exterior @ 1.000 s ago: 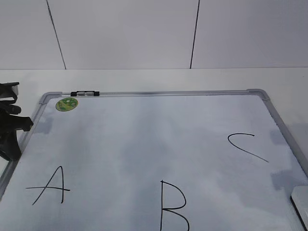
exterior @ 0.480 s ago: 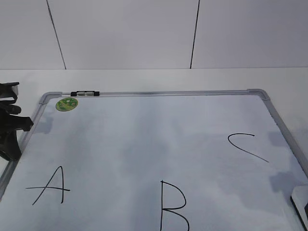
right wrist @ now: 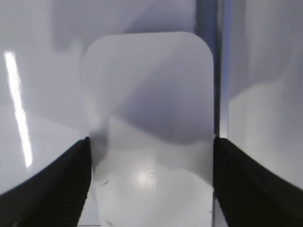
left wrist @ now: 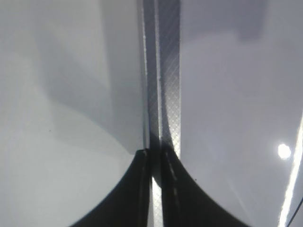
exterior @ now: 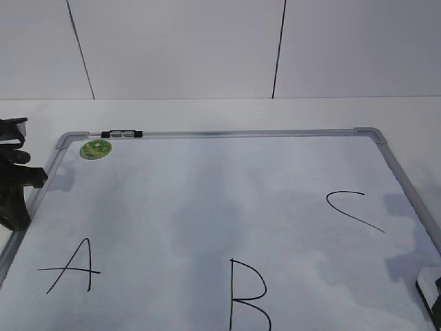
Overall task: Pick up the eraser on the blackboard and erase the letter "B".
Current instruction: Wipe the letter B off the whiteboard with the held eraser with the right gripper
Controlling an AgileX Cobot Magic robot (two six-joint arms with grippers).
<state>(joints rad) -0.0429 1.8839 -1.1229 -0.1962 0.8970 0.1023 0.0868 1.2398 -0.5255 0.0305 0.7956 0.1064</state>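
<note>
The blackboard (exterior: 207, 200) is a white board in a silver frame lying flat on the table. The black letter "B" (exterior: 248, 296) sits at its near middle edge. The white eraser (right wrist: 149, 118) fills the space between my right gripper (right wrist: 151, 142) fingers, which press both of its long sides. In the exterior view only a corner of the eraser (exterior: 431, 293) shows at the lower right, the dark tip of my right gripper over it. My left gripper (left wrist: 152, 153) is shut and empty over the board's left frame rail (left wrist: 163, 71); in the exterior view the left gripper (exterior: 14, 186) is at the far left.
A slanted letter "A" (exterior: 69, 272) is at the near left and a curved "C" (exterior: 351, 210) at the right. A round green sticker (exterior: 95, 149) and a small black clip (exterior: 121, 134) are at the board's far left corner. A white wall rises behind the table.
The dark tip of my right gripper has come into view over the eraser's corner at the lower right. The left arm has not moved.
</note>
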